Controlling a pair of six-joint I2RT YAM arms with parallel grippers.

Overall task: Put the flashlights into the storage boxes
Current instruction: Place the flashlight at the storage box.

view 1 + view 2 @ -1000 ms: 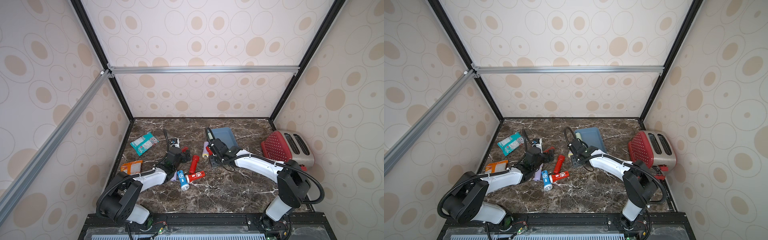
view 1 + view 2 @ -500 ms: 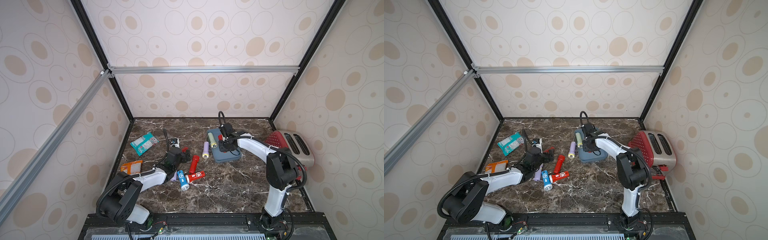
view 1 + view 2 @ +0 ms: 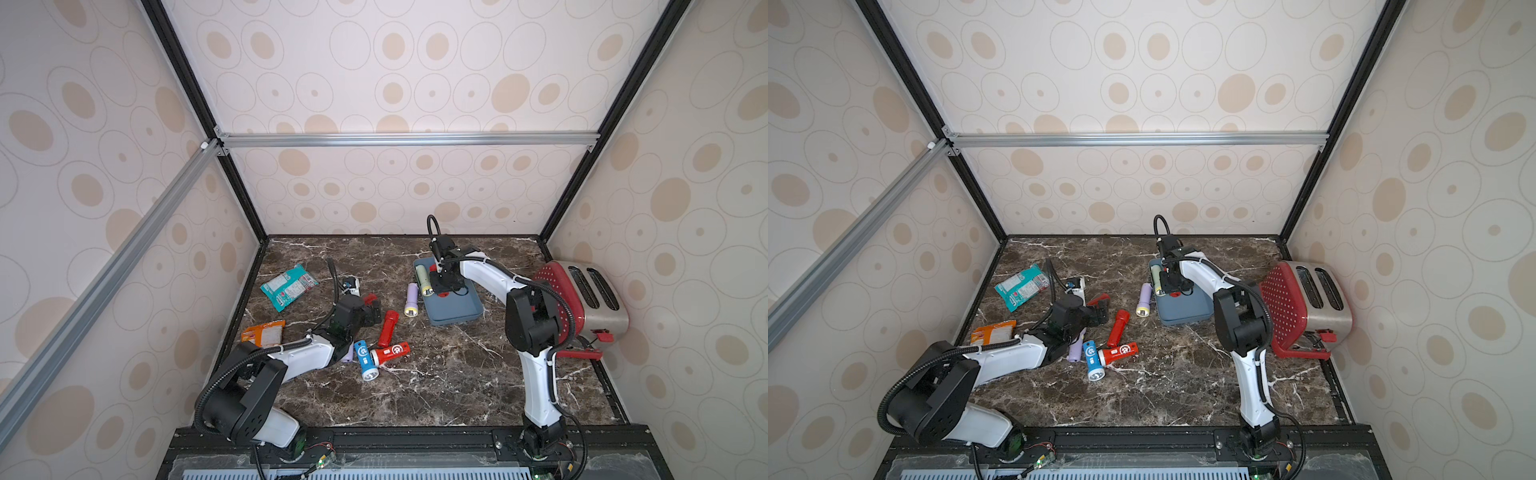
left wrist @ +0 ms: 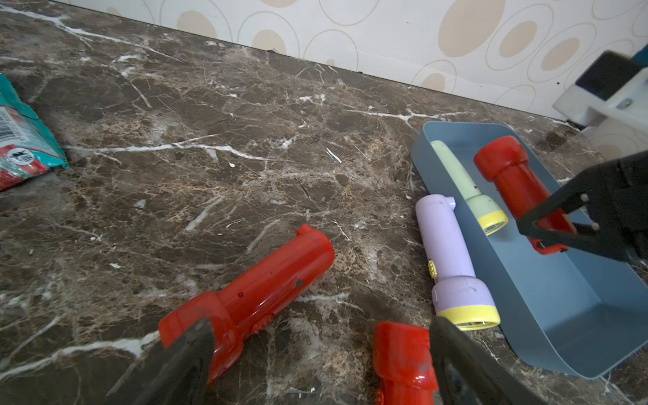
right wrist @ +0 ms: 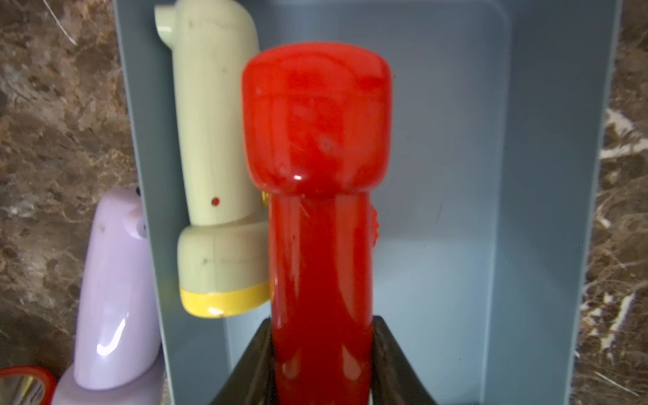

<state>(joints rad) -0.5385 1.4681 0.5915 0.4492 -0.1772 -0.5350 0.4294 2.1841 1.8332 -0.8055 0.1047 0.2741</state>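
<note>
The slate-blue storage box (image 3: 455,311) (image 3: 1183,311) lies at the back of the marble table. A pale green flashlight (image 3: 423,279) (image 5: 217,140) lies inside along its left wall. My right gripper (image 3: 442,282) (image 5: 322,350) is shut on a red flashlight (image 5: 315,157) (image 4: 515,182), held lengthwise over the box beside the green one. A lilac flashlight (image 3: 411,298) (image 4: 449,256) lies just outside the box's left wall. My left gripper (image 3: 372,307) (image 4: 321,333) stands open low over the table, with red flashlights (image 4: 259,291) (image 4: 403,357) at each finger.
Two red flashlights (image 3: 388,328) (image 3: 390,352), a blue one (image 3: 365,359) and a lilac one (image 3: 348,355) lie by the left arm. A red dotted toaster (image 3: 582,299) stands at the right. A teal packet (image 3: 289,286) and an orange packet (image 3: 266,332) lie at the left.
My right arm has swung from the table left of the box to over the box, carrying the red flashlight. The left arm has not moved.
</note>
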